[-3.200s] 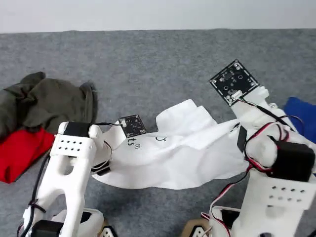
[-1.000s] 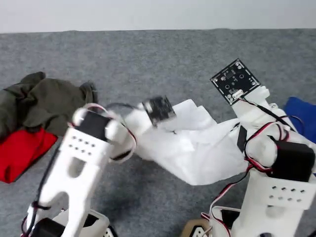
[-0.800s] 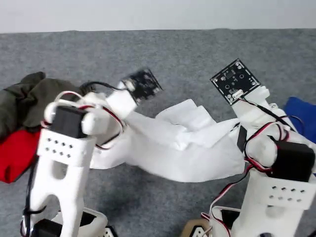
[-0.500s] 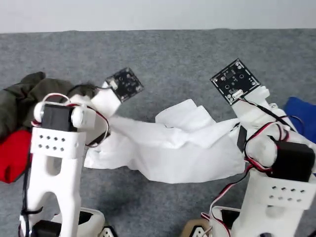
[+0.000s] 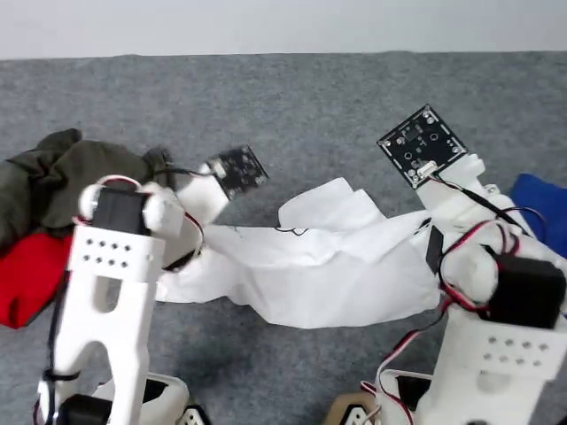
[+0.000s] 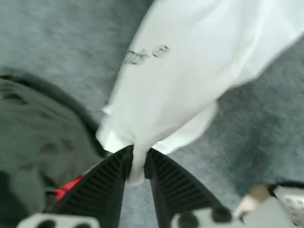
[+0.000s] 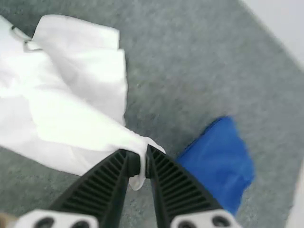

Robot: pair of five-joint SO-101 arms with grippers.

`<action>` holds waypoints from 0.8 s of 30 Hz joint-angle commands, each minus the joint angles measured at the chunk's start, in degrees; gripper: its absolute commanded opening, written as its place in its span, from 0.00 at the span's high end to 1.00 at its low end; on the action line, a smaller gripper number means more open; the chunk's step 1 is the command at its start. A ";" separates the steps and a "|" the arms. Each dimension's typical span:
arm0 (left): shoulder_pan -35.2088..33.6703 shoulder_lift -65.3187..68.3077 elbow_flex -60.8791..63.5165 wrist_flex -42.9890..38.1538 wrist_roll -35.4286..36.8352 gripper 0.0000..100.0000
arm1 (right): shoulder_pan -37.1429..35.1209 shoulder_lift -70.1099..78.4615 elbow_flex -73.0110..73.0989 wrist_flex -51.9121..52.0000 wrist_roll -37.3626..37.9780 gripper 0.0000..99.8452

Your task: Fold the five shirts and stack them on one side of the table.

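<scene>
My left gripper [image 6: 137, 164] and right gripper [image 7: 138, 164] each clamp the white shirt [image 5: 328, 274]; I want even tension laying it flat.

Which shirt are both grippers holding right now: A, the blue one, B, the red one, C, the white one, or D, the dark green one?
C: the left gripper and the right gripper are each shut on an edge of the white shirt.
</scene>
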 commanded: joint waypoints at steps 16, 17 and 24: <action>-6.86 -1.05 -68.53 -1.41 12.92 1.00 | 21.67 -4.26 -35.08 -20.62 0.88 0.99; -6.86 -1.14 -70.81 -2.11 12.75 1.00 | 22.90 -4.26 -36.04 -22.64 1.76 0.99; -6.95 -1.14 -85.32 -2.73 4.66 1.00 | 30.73 -4.35 -41.14 -30.02 2.73 0.99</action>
